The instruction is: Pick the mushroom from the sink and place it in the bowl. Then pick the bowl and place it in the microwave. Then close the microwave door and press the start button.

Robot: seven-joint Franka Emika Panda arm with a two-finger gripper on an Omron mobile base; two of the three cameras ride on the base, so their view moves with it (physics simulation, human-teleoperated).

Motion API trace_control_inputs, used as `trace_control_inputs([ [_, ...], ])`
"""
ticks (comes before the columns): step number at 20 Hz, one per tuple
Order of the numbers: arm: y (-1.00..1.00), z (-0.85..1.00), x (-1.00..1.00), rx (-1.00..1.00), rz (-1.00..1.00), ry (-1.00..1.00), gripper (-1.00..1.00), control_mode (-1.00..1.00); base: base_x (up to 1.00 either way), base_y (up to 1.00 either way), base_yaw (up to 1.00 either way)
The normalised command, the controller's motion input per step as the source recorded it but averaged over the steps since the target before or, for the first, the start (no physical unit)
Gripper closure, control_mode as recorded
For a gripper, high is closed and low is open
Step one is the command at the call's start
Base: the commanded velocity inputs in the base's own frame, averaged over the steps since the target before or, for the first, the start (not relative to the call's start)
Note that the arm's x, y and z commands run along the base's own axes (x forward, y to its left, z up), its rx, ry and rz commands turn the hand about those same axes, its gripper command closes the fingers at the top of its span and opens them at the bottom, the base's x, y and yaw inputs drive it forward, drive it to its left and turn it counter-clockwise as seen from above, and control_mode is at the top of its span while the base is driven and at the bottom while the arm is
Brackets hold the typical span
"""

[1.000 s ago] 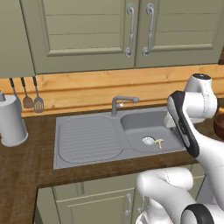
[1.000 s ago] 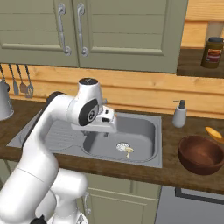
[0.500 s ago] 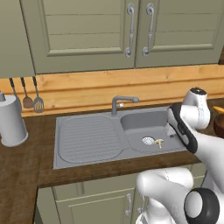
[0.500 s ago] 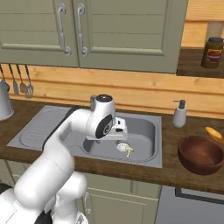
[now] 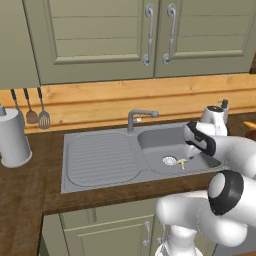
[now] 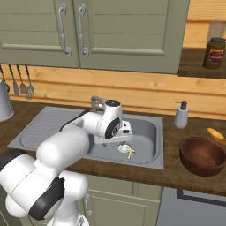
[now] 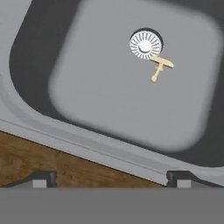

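Note:
A tiny tan mushroom (image 7: 160,68) lies on the floor of the grey sink (image 7: 109,94), right beside the round metal drain (image 7: 145,44). I also see the mushroom (image 6: 130,152) in the right base view and the mushroom (image 5: 182,162) in the left base view. My gripper (image 7: 111,179) is open and holds nothing. It hangs well above the basin (image 6: 145,132), short of the mushroom and apart from it. The dark reddish-brown bowl (image 6: 203,155) stands on the counter right of the sink. The microwave and its door are out of view.
The curved tap (image 5: 137,117) rises behind the basin, with the ribbed drainboard (image 5: 102,157) to its left. A soap dispenser (image 6: 180,114) stands behind the bowl, and an orange item (image 6: 216,134) lies beside it. A paper roll (image 5: 12,137) and hanging utensils (image 5: 31,107) are at far left.
My arm has bent forward and the hand has moved a little lower over the sink basin. The mushroom and the bowl have not moved.

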Motion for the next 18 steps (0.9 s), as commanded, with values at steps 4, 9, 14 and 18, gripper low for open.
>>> trace_control_inputs([
  [4,-0.02,-0.2,0.32,0.0,0.08,0.14,-1.0,-1.0,0.0,0.0,0.0],
  [9,-0.1,-0.21,0.23,0.0,0.09,0.03,-1.0,-1.0,0.0,0.0,0.0],
  [14,-0.24,-0.21,0.0,0.03,0.11,-0.1,-1.0,-1.0,0.0,0.0,0.0],
  [18,-0.15,-0.23,0.0,0.01,0.08,-0.1,-1.0,-1.0,0.0,0.0,0.0],
])
